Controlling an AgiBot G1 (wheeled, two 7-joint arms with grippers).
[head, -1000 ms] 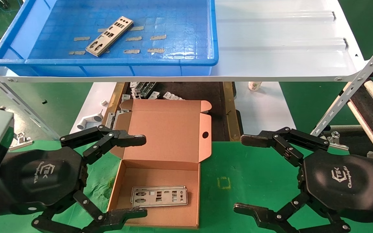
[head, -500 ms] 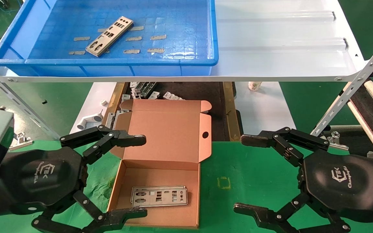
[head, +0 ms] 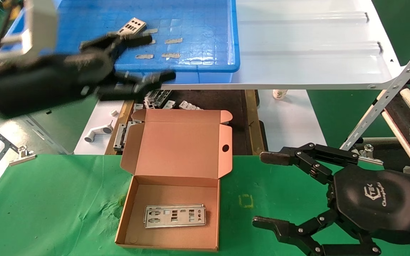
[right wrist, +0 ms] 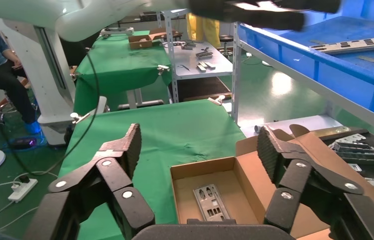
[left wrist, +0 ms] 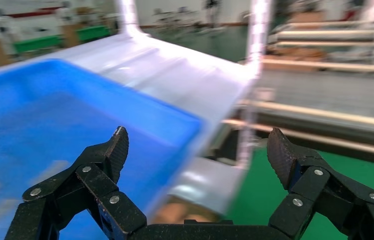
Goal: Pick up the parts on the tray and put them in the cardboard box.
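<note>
One silver punched part (head: 132, 25) lies on the blue tray (head: 205, 67); my left arm hides its near half. My left gripper (head: 161, 57) is open and empty, raised over the tray's front rim near that part; in the left wrist view the left gripper (left wrist: 197, 145) straddles the tray (left wrist: 49, 115) corner. The cardboard box (head: 176, 167) lies open on the green cloth with parts (head: 174, 216) stacked inside. My right gripper (head: 262, 191) rests open to the right of the box. In the right wrist view the right gripper (right wrist: 200, 140) faces the box (right wrist: 255, 175) and its part (right wrist: 208, 200).
The tray sits on a white ribbed shelf (head: 308, 46) with a slanted support bar (head: 386, 103) on the right. Under the shelf lie bent grey brackets (head: 158, 99), a white pipe elbow (head: 98, 132) and a small cup (head: 279, 94). A metal clip (head: 21, 156) lies at the cloth's left edge.
My left arm has swung up and away from beside the box to the tray's front edge, now covering part of the plate there. The right gripper shifted slightly.
</note>
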